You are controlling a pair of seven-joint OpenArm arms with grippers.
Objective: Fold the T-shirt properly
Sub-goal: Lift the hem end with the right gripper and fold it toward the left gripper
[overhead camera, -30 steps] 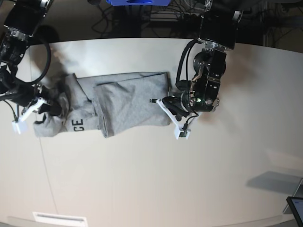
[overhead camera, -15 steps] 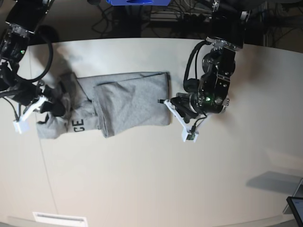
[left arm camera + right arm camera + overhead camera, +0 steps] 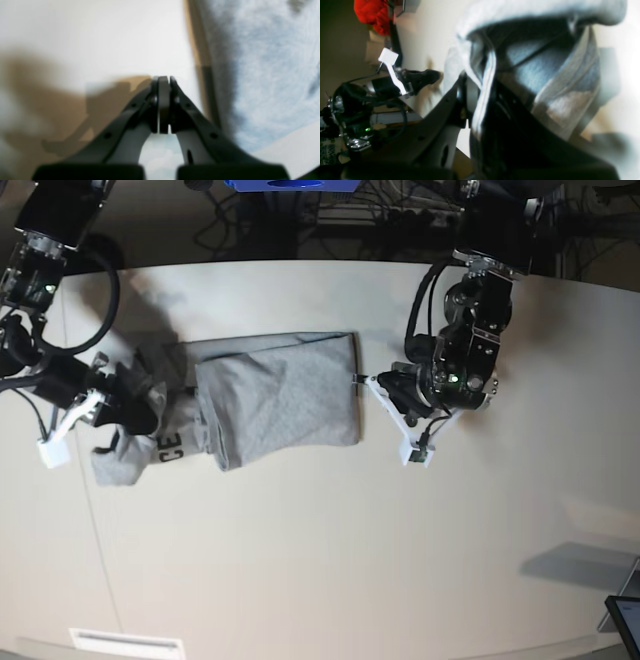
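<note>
Base view: grey T-shirt (image 3: 270, 395) partly folded on the pale surface (image 3: 320, 560), bunched at 9 o'clock. Left wrist: left tool (image 3: 163, 81) closed, empty — shirt edge at 3 o'clock. Right wrist: right tool (image 3: 480, 100) clamped on a T-shirt hem — fabric lifted.

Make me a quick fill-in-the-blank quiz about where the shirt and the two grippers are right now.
1. The right gripper is shut on the grey ____.
2. The left gripper is shut and holds ____.
3. The black letters showing on the T-shirt read ____.
4. The T-shirt lies on a ____ table.

Missing words: T-shirt; nothing; CE; white
</note>
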